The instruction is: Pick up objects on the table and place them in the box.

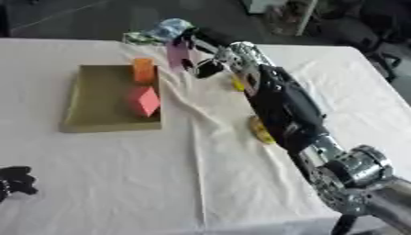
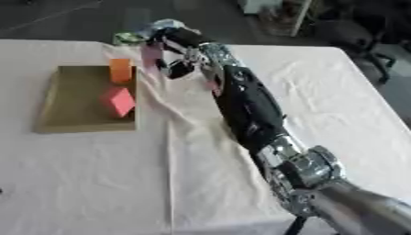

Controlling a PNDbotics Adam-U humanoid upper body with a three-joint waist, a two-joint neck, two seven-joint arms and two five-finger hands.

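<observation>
My right arm reaches from the lower right across the table to its far side. There my right hand (image 1: 201,51) is curled round a pink block (image 1: 176,56) and holds it just beyond the far right corner of the box (image 1: 96,108). The box is a shallow olive tray holding an orange block (image 1: 144,70) and a red block (image 1: 144,101) along its right side. A yellow object (image 1: 261,131) lies on the white cloth, partly hidden under my forearm. My left hand (image 1: 16,180) rests open at the lower left edge.
A crumpled blue and green thing (image 1: 164,30) lies at the table's far edge behind the hand. A small yellow bit (image 1: 237,84) shows beside the wrist. The white cloth (image 1: 120,183) is creased down the middle. Dark chairs stand beyond the table at upper right.
</observation>
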